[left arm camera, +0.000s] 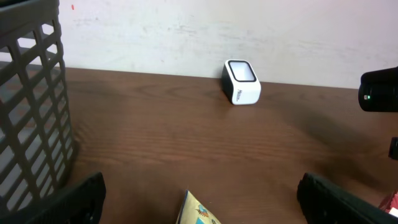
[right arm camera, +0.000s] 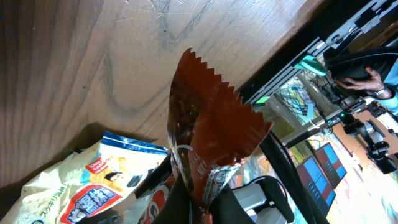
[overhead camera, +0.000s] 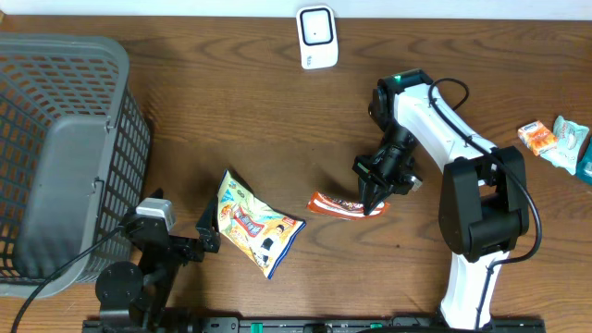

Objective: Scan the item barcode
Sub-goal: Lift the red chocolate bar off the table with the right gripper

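A: The right pincer [overhead camera: 371,205] is clamped on the brown snack packet [overhead camera: 335,204], which juts past its tips. How should it scan?
B: Carry it to the white scanner [overhead camera: 316,37], well beyond the pincer, and turn the barcode to its window.
A: Where's the barcode?
B: Can't tell, the foil is crinkled. The left pincer [overhead camera: 205,242] stands wide and empty.

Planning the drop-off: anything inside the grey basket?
From overhead, only bare grey floor shows inside the basket; no items are visible. Its left part runs off frame, so that part cannot be checked. The left wrist view shows only its outer mesh wall.
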You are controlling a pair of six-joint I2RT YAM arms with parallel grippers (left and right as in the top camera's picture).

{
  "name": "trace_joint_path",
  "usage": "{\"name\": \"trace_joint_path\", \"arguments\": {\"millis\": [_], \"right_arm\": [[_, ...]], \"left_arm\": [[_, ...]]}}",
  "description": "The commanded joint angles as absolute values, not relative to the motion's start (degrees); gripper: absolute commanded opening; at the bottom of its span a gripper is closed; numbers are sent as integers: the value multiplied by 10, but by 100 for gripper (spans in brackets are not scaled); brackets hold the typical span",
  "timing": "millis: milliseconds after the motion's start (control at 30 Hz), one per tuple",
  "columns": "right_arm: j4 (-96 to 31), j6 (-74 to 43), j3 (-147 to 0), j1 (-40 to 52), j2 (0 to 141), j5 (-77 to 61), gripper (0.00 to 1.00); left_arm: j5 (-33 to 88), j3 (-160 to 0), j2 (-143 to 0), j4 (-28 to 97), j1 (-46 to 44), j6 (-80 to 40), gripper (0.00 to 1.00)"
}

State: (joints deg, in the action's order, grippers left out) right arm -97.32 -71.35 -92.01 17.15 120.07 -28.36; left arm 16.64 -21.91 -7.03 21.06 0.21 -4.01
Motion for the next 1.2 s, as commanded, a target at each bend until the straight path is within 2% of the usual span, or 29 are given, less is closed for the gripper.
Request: {"name": "trace_joint_path", "arguments": {"millis": [0, 333, 700, 1167], "right_arm": [[-975, -711, -916, 169, 1208, -289, 2], [-975, -714, -916, 169, 1208, -288, 2], [-975, -782, -916, 169, 1209, -280, 1], [-975, -781, -916, 169, 1211, -275, 1]], "left_arm": [[175, -218, -69, 210, 0, -32, 98], [175, -218, -69, 210, 0, -32, 98], [175, -218, -69, 210, 0, -32, 98], [175, -218, -69, 210, 0, -32, 98]]}}
